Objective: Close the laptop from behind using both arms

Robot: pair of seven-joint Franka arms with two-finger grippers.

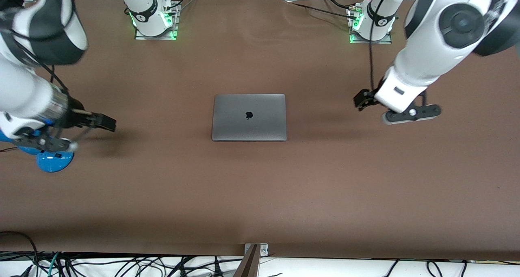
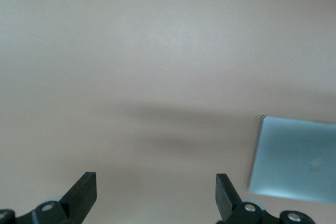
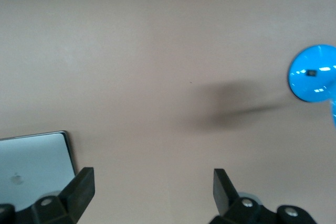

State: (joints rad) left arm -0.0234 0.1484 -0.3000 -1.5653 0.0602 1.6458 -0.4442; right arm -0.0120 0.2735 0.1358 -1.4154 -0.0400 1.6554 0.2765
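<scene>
The laptop lies flat at the centre of the front view, lid down with the logo up, so the closing looks done already. It sits square on the brown counter, clear of everything else.

The left pincer hangs at the right of that frame, over bare counter toward the left arm's end. Its fingers are spread wide with nothing between them. The right pincer hangs at the left of the frame over bare counter, also wide open and empty.

Both are well apart from the laptop, one on each flank; this is no resting stance, with each arm moving.

A blue lamp base sits at the lower left, below the right arm's wrist.
</scene>
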